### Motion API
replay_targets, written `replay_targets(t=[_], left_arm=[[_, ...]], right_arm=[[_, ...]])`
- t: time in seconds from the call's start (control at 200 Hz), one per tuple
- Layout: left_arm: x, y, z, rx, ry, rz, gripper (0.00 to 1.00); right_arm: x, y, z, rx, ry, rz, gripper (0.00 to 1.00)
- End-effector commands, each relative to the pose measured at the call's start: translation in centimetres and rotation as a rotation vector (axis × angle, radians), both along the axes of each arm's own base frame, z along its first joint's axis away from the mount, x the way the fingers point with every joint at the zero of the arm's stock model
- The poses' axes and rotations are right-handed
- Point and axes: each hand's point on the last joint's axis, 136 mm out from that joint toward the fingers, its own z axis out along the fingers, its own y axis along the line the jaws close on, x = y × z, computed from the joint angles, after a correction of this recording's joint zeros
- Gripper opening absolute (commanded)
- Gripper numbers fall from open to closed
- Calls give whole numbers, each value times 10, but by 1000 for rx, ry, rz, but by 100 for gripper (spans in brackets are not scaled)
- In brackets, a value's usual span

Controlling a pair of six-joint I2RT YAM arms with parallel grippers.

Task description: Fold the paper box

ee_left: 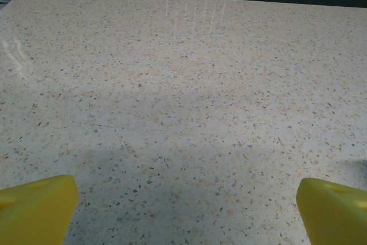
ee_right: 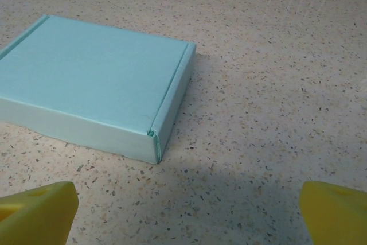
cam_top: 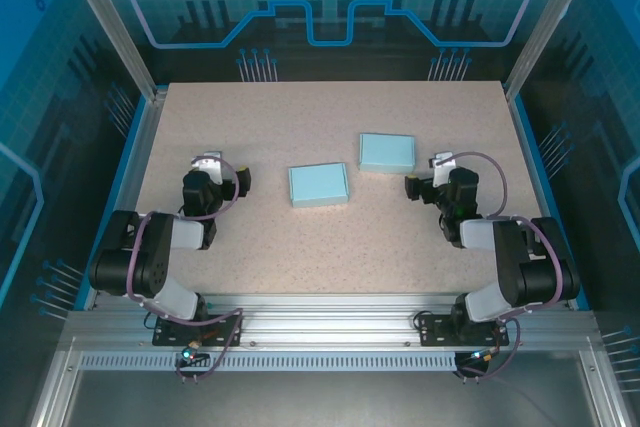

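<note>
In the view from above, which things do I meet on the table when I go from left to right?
left gripper → nearer blue box → farther blue box → right gripper

closed blue box (cam_top: pixel 318 185), second box (cam_top: pixel 387 152) nearby

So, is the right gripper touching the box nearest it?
Apart. The right wrist view shows the right gripper open, with bare table between its fingers and the box.
</note>
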Motion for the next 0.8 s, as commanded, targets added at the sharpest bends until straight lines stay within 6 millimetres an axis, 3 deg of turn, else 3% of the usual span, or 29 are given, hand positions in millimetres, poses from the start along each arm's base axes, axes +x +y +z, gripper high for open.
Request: replay_targets(t=[0.0,0.795], left_arm=[[2,-3,5,-10,-14,-19,99],[2,-4,5,-10,-12,-23,99]], right_arm=[[9,2,11,5,-38,-10,100],[8,7,12,36,-37,45,100]])
